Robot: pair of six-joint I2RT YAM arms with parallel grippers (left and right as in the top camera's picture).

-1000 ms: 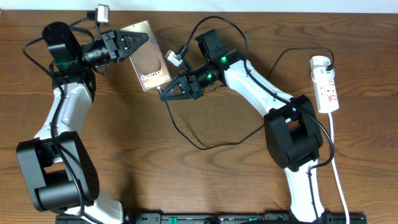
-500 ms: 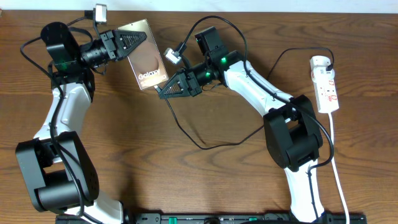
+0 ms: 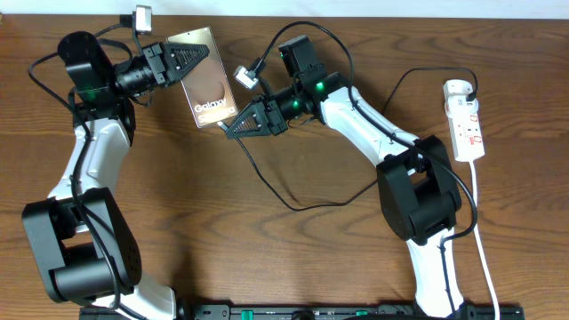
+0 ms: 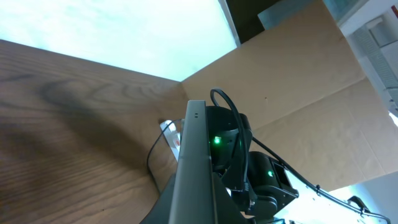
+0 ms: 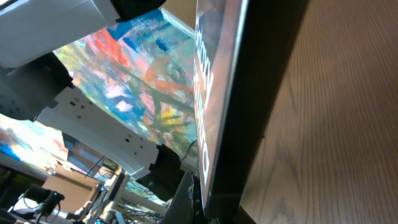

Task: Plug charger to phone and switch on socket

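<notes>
Clamped in left gripper (image 3: 189, 60): phone (image 3: 212, 89), tilted, near table (image 3: 267, 267) far edge. Pinched shut in right gripper (image 3: 233, 132): charger (image 3: 293, 206) end, just beside phone's lower edge. Socket (image 3: 466, 124) along right edge. Brown wood surface; cardboard panel (image 4: 298, 81) behind.

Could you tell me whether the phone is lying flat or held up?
Held up: the left gripper is shut on the phone, which the left wrist view shows edge-on, above the table.
</notes>
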